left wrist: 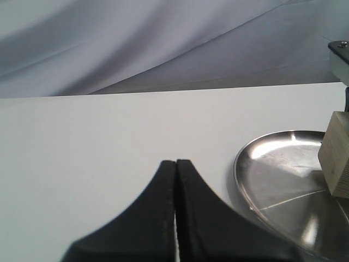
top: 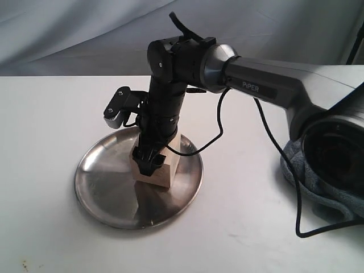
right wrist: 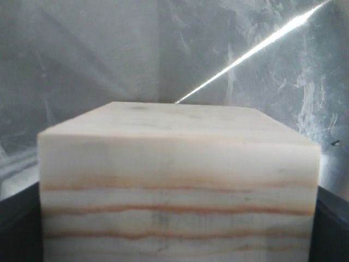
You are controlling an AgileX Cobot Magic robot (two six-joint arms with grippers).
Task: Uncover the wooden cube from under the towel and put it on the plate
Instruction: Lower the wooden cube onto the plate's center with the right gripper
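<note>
The wooden cube (top: 169, 169) is pale with reddish grain lines and appears to rest inside the shiny steel plate (top: 105, 190), toward its back right. My right gripper (top: 149, 162) comes straight down onto the cube, a black finger against each of two opposite sides. In the right wrist view the wooden cube (right wrist: 177, 180) fills the space between the fingers (right wrist: 16, 224), with the plate (right wrist: 98, 60) behind it. My left gripper (left wrist: 175, 164) is shut and empty over bare table, left of the plate (left wrist: 272, 174) and the cube (left wrist: 335, 155). The grey-blue towel (top: 298, 165) lies bunched at the right.
The white table (top: 51, 125) ends at a back edge in front of a grey cloth backdrop (top: 85, 34). A black cable (top: 278, 153) hangs from the right arm down past the towel. A large dark housing (top: 335, 153) sits over the towel at the right edge.
</note>
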